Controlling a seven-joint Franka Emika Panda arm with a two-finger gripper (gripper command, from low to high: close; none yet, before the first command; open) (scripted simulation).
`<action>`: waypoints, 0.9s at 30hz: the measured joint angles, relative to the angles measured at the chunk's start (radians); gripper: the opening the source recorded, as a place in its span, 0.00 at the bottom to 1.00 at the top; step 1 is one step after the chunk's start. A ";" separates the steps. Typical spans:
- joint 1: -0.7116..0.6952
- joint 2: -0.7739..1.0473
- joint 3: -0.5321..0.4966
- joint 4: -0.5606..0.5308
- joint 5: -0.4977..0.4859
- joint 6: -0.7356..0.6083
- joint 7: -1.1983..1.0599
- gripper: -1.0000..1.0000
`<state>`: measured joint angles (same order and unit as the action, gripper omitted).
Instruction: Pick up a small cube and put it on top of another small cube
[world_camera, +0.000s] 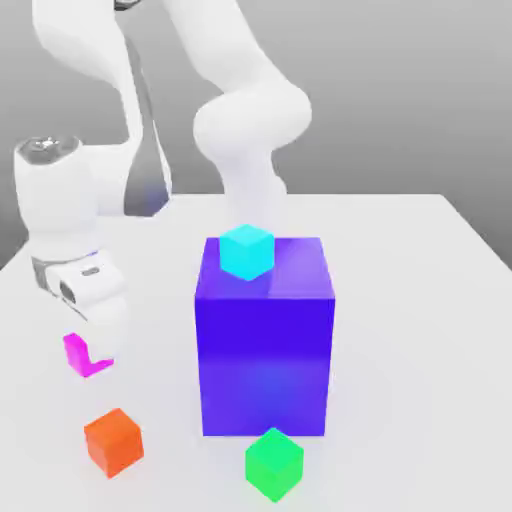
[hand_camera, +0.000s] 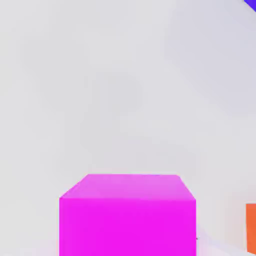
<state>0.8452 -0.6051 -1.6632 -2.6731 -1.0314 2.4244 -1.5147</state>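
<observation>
The small magenta cube (world_camera: 78, 355) rests on the white table (world_camera: 420, 350) at the exterior view's left. My gripper (world_camera: 100, 350) has come down over it, and the white hand hides the cube's right part. The hand view has the magenta cube (hand_camera: 127, 215) very close, right under the hand, and the gripper is shut on it. The small green cube (world_camera: 273, 463) stands apart on the table, in front of the big blue block and well to the exterior view's right of the gripper.
A big blue block (world_camera: 265, 340) stands mid-table with a cyan cube (world_camera: 246, 251) on its top. An orange cube (world_camera: 113, 440) sits close in front of the magenta one; its edge (hand_camera: 251, 227) shows in the hand view. The arm's base rises behind.
</observation>
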 joint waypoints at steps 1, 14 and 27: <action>-0.020 -0.013 0.040 0.002 0.019 -0.028 -0.017 0.00; 0.045 -0.107 0.313 0.071 0.191 -0.238 -0.063 0.00; 0.455 -0.008 0.215 0.134 0.239 -0.152 0.049 0.00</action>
<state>1.3005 -0.6129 -1.4487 -2.5391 -0.7924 2.2729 -1.4659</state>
